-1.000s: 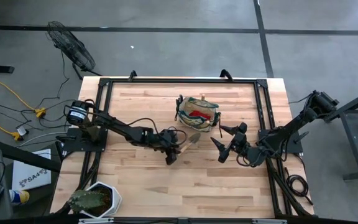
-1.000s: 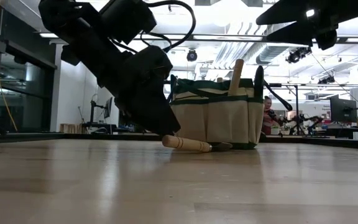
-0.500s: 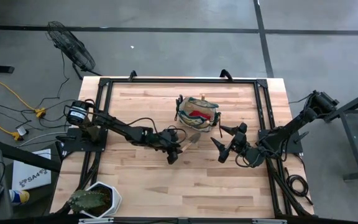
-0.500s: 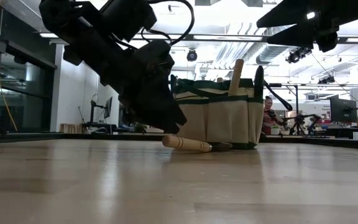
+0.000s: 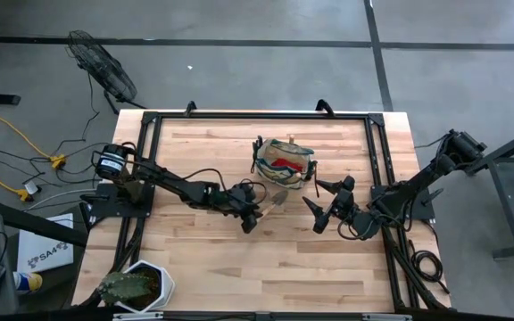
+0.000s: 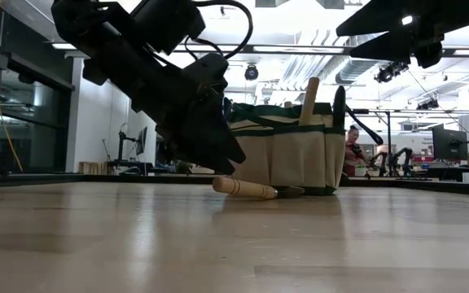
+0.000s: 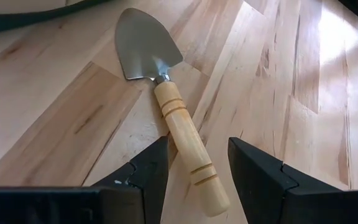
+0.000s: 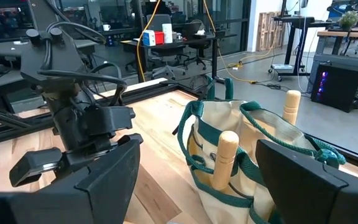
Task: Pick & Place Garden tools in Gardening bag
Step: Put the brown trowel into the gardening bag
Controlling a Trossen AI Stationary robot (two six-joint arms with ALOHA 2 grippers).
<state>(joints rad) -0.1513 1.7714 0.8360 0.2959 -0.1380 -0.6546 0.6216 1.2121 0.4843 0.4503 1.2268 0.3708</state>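
At about the same height as before, the left gripper (image 7: 194,171) stood open astride the trowel (image 7: 166,106), apparently not yet gripping. Its handle ran lengthwise between the fingers (image 7: 148,171), blade toward the gardening bag (image 5: 284,163). Open and empty, the right gripper (image 5: 328,203) waited farther off.

Trowel (image 7: 178,127) on table (image 5: 328,259), beside gardening bag (image 5: 286,163), left end effector (image 7: 194,177) over its handle

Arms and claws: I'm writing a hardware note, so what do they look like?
Both are matte black, jointed arms. The left claw has two wedge-shaped black fingers; the right claw has the same. Loose black cables loop along the left arm.
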